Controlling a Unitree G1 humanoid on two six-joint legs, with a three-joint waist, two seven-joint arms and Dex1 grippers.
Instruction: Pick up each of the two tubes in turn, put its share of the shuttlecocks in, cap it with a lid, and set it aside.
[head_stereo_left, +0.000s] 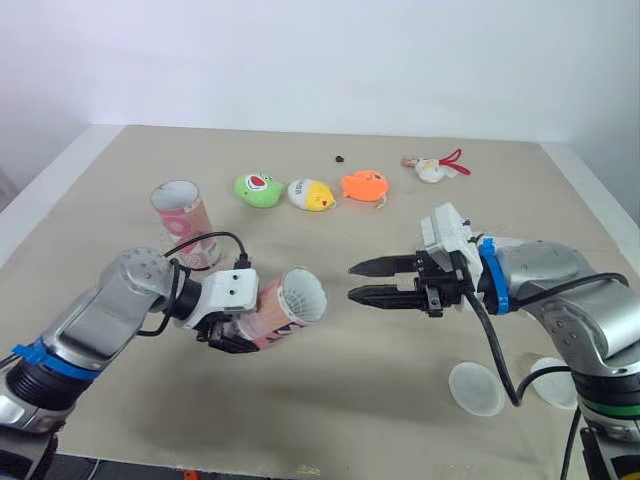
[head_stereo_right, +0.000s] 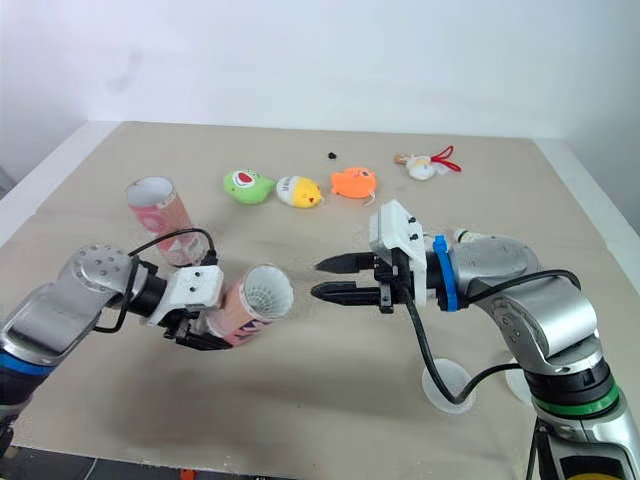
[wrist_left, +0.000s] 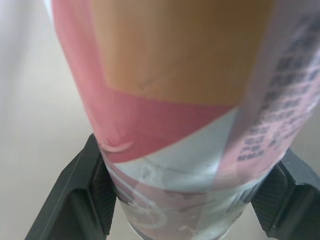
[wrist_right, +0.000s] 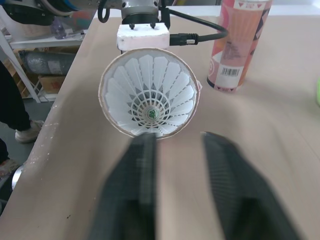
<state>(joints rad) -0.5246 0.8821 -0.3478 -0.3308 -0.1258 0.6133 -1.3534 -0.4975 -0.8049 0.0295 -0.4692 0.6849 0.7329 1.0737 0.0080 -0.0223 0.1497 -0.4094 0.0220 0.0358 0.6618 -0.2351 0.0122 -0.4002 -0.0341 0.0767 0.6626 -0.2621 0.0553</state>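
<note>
The held tube (head_stereo_left: 290, 308) is showing a glossy printed paper skin and a dull cardboard rim. The shuttlecock (wrist_right: 150, 95) inside is looking like white feathers. The table (head_stereo_left: 400, 420) is appearing matt and slightly grainy. The lids (head_stereo_left: 475, 388) are looking like smooth, cloudy plastic.

I can read no word, brand or number anywhere. The nearest thing is a black barcode (wrist_right: 230, 71) on a white patch low on the tall pink and orange cardboard tube (wrist_right: 242, 35) standing upright on the desk (wrist_right: 280, 150). Its digits and the small print beside it are too small to make out. The pink, orange and white cardboard tube (wrist_left: 190, 125) held in the left hand (head_stereo_left: 232, 338) carries rows of dark small print (wrist_left: 280, 100) on a pale panel, blurred beyond reading. The white feather shuttlecock (wrist_right: 150, 90) inside that tube has a round green sticker (wrist_right: 150, 114) on its cork, and its marking is illegible.
</note>
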